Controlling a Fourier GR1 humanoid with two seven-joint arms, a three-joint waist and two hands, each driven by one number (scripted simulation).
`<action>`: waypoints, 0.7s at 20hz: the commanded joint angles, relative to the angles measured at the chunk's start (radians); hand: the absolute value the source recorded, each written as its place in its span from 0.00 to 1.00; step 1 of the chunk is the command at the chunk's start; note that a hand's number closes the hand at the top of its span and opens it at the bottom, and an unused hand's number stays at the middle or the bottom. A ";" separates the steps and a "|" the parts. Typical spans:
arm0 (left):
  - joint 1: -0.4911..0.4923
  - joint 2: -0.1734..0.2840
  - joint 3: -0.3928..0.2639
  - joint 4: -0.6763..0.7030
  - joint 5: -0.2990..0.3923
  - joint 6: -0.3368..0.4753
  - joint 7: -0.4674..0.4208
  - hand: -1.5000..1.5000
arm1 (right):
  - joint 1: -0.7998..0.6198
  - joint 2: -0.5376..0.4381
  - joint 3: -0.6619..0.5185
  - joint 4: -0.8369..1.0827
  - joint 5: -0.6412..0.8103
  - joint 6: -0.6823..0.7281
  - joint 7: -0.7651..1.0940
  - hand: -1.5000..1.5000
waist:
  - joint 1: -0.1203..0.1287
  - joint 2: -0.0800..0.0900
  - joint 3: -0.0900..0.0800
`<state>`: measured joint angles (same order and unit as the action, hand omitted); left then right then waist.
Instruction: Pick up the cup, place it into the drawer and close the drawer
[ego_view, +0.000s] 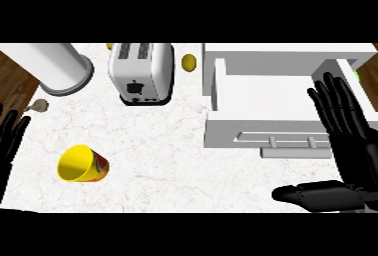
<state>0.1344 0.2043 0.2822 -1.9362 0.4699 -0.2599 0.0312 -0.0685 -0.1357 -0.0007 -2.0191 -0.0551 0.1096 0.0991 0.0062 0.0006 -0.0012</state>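
Right hand (347, 145) hangs flat over the open drawer's (258, 90) right side, fingers spread straight, thumb out, holding nothing. Left hand (11, 137) rests open at the counter's (170, 165) left edge. Yellow cup (83, 164) stands upright near the front-left corner, well apart from both. Looks light, stiff, prob. slick-walled; I'd wrap the body, not the rim.

Yellow cup (82, 164) upright on counter, white drawer (266, 102) open — well apart
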 joint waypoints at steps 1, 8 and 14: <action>0.030 0.027 0.068 0.135 0.005 -0.080 -0.066 0.00 | -0.004 0.023 0.017 0.087 0.016 0.017 -0.074 0.00 | -0.002 0.000 0.001; -0.076 0.045 0.073 0.310 -0.092 -0.059 -0.083 0.00 | -0.076 -0.027 -0.063 0.148 -0.027 0.069 -0.086 0.00 | -0.007 0.000 0.001; -0.081 0.057 0.110 0.600 -0.179 -0.136 -0.294 0.00 | -0.130 -0.028 -0.072 0.119 -0.035 0.052 -0.016 0.00 | -0.009 0.000 0.001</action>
<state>0.0939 0.2360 0.3627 -1.5059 0.3331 -0.3696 -0.1768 -0.1896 -0.1513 -0.0559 -1.8876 -0.0770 0.1506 0.0698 0.0005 0.0008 -0.0004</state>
